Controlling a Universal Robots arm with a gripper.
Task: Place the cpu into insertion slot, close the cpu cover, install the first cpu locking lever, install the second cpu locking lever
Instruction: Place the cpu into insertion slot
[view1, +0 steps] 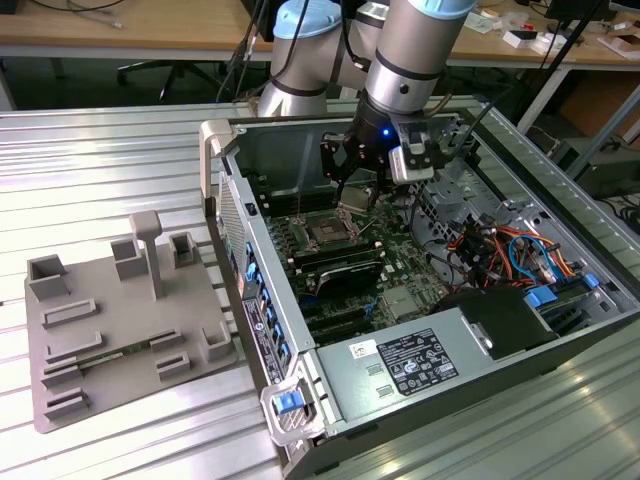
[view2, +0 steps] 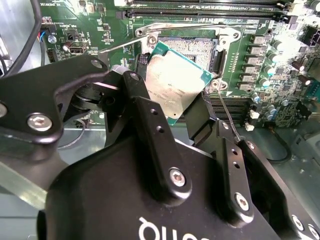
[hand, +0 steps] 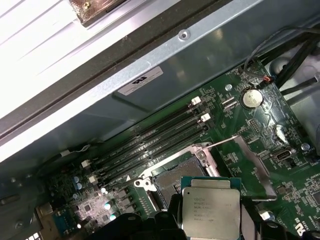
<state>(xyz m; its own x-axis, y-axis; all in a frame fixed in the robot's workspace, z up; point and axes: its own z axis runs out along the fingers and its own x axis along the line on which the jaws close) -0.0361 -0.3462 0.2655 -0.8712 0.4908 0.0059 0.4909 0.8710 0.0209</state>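
- We see an open computer case (view1: 262, 290) lying on its side. It holds a green motherboard (view1: 395, 265), with a grey power supply (view1: 410, 362) at about five o'clock from the board's middle in the exterior view.
- On that board, the insertion slot (view1: 327, 232) (view2: 189, 46) (hand: 170, 184) stands uncovered, and its dark pin field shows bare.
- The cpu cover (hand: 254, 164) is swung up off the slot on its hinge, so its silver frame stands clear of the pins.
- The gripper (view1: 358, 182) (view2: 170, 102) has its black fingers pressed onto opposite edges of the cpu (view2: 175, 82) (hand: 210, 210), pinching it.
- The chip hangs tilted, metal top showing, just over the slot and not seated in it. In the exterior view it sits at about one o'clock from the slot.
- Long black memory slots (hand: 150, 142) run beside the socket, and a round coin cell (hand: 251, 97) sits farther along the board.
- Orange and blue cables (view1: 505, 250) bunch inside the case at three o'clock from the slot.
- The case rests on a ribbed aluminium table (view1: 100, 160). A grey plastic fixture tray (view1: 110, 320) lies at nine o'clock from the case, apart from it.
- Wooden desks (view1: 150, 25) run along the room at twelve o'clock.
- We count one arm, one chip, one case, one fixture tray and one coin cell.
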